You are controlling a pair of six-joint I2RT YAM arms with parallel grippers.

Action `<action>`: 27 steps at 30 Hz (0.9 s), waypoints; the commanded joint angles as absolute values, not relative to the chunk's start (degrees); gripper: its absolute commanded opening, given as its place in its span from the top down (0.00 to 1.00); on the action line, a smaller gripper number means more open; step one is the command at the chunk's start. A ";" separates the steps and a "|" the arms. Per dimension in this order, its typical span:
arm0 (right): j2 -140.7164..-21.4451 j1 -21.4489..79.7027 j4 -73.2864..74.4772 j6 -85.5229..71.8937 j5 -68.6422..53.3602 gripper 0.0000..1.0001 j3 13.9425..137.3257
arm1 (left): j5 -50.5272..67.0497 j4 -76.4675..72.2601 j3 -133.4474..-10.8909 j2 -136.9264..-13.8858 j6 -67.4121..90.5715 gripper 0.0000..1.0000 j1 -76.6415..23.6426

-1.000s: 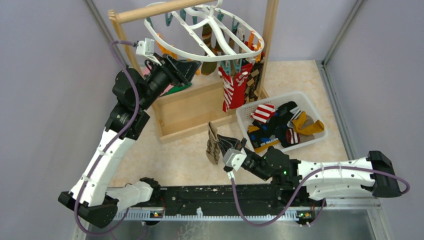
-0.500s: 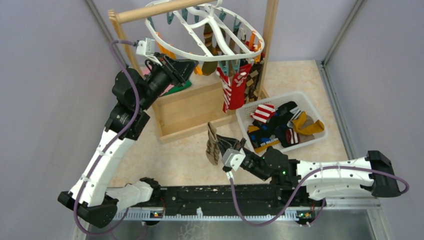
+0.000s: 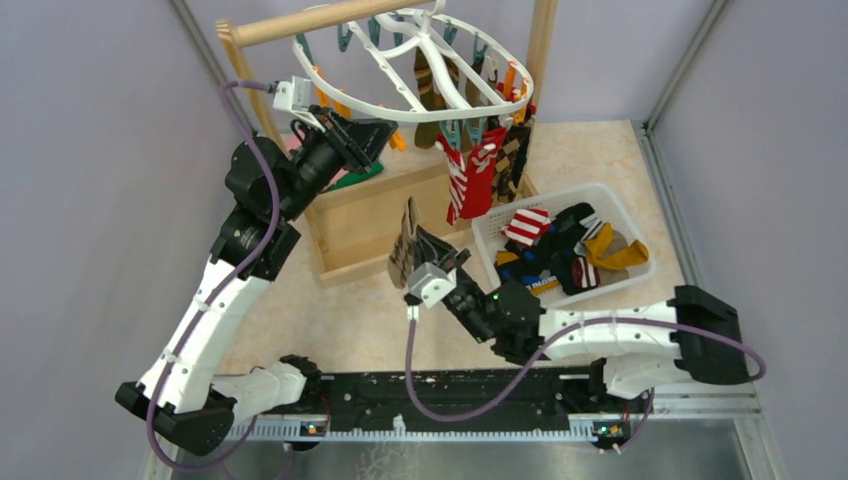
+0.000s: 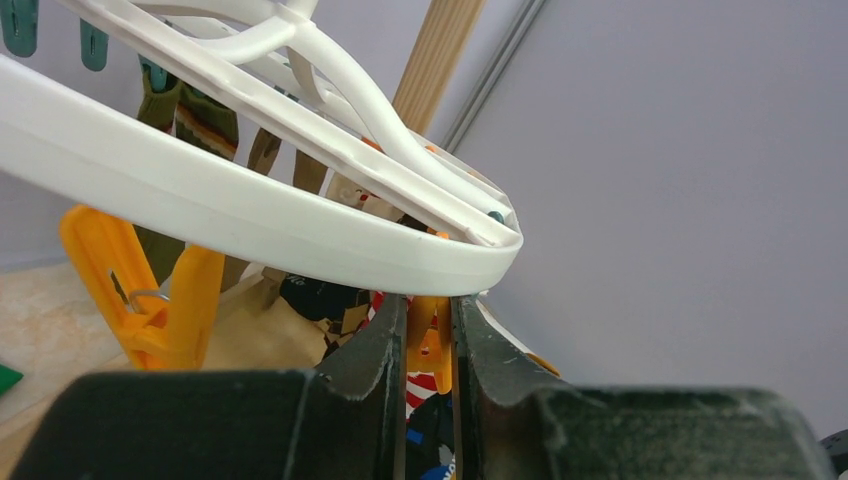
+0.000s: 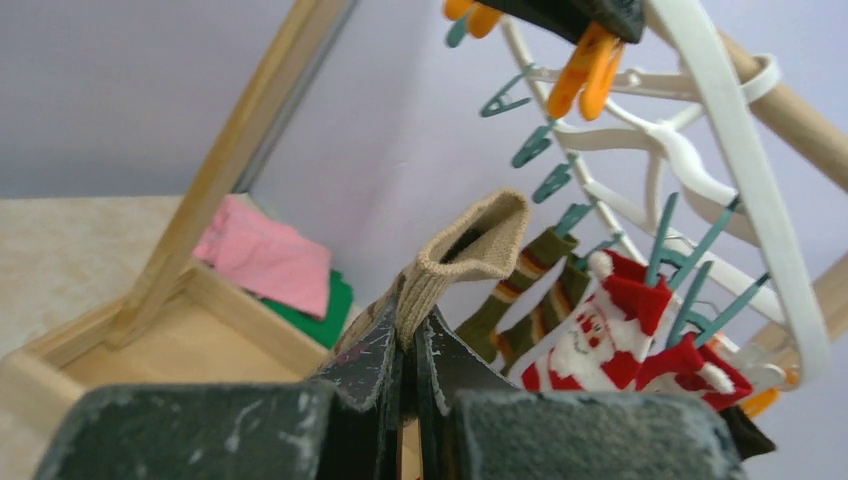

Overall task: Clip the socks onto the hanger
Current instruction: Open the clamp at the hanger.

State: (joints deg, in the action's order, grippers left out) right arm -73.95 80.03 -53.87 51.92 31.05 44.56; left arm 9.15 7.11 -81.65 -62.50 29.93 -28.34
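The white oval hanger (image 3: 400, 113) hangs from the wooden pole, and its rim fills the left wrist view (image 4: 250, 215). My left gripper (image 3: 378, 133) is under the near rim, shut on an orange clip (image 4: 432, 340). My right gripper (image 3: 432, 258) is shut on a tan-brown sock (image 3: 405, 238) and holds it upright in front of the rack, cuff up (image 5: 470, 250). A red-and-white sock (image 3: 468, 180) and brown-green striped socks (image 5: 520, 290) hang from teal clips. More socks (image 3: 560, 250) lie in the basket.
The wooden rack has a top pole (image 3: 300, 25), side posts and a low wooden box base (image 3: 380, 220). Pink and green folded cloths (image 5: 265, 255) lie behind the base. The white basket (image 3: 600, 188) stands right of the rack. Grey walls close in both sides.
My right arm has moved up and to the left with the sock, closer to the rack. The hanger has swung slightly away. My left gripper has stayed at the rim.
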 commanded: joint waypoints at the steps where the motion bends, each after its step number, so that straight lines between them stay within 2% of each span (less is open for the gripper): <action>1: -81.40 78.85 -73.19 62.06 36.84 1.00 51.10 | 7.49 5.19 -82.86 -61.89 30.57 0.93 -28.72; 9: -92.44 77.54 -89.12 73.21 39.96 1.00 57.20 | 8.23 4.56 -82.80 -61.98 30.42 0.93 -28.91; 18: -96.46 75.44 -89.39 75.76 39.17 1.00 61.51 | 9.90 3.61 -82.88 -62.86 30.41 0.93 -28.96; 27: -96.69 73.76 -83.55 72.68 39.58 1.00 63.70 | 10.15 3.48 -82.96 -62.81 30.57 0.92 -29.00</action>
